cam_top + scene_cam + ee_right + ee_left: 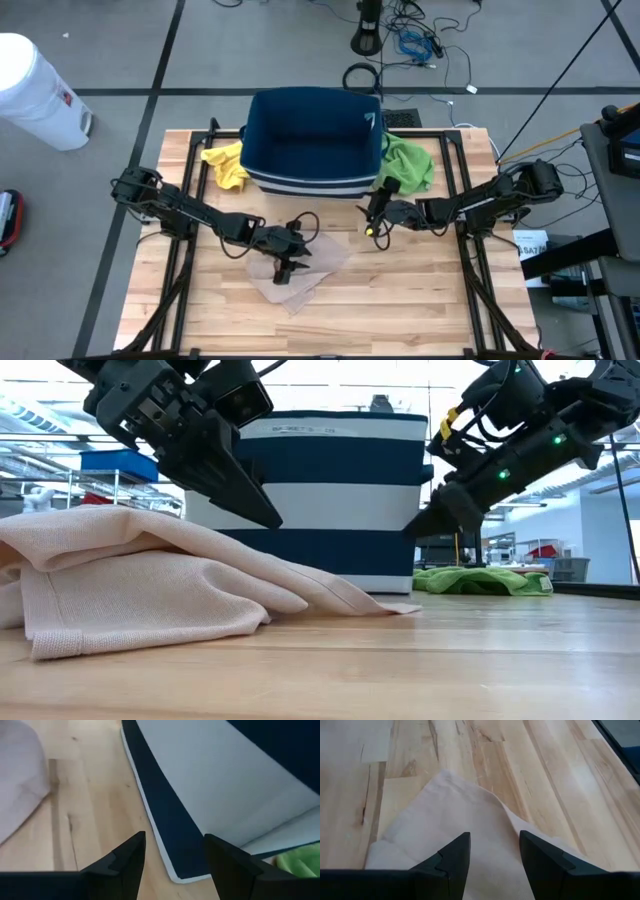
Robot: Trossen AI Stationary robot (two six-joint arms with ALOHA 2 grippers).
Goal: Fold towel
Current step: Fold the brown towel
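The beige towel (322, 256) lies rumpled on the wooden table in front of the basket, with an upper layer draped over a lower one (150, 580). My left gripper (286, 268) hangs just above the towel's middle, open and pointing down. In the left wrist view its fingers (494, 845) stand over the cloth (465, 810). In the low view its tips (268, 518) are clear of the towel. My right gripper (373, 228) is open over bare wood to the towel's right. It is near the basket's front right corner (174, 847), with the towel's edge (20, 780) off to one side.
A navy and white striped basket (310, 130) stands at the table's far middle, close behind both grippers (340, 490). A yellow cloth (228, 165) lies to the left of the basket and a green cloth (408, 163) to its right. Bare wood stretches along the near edge (400, 310).
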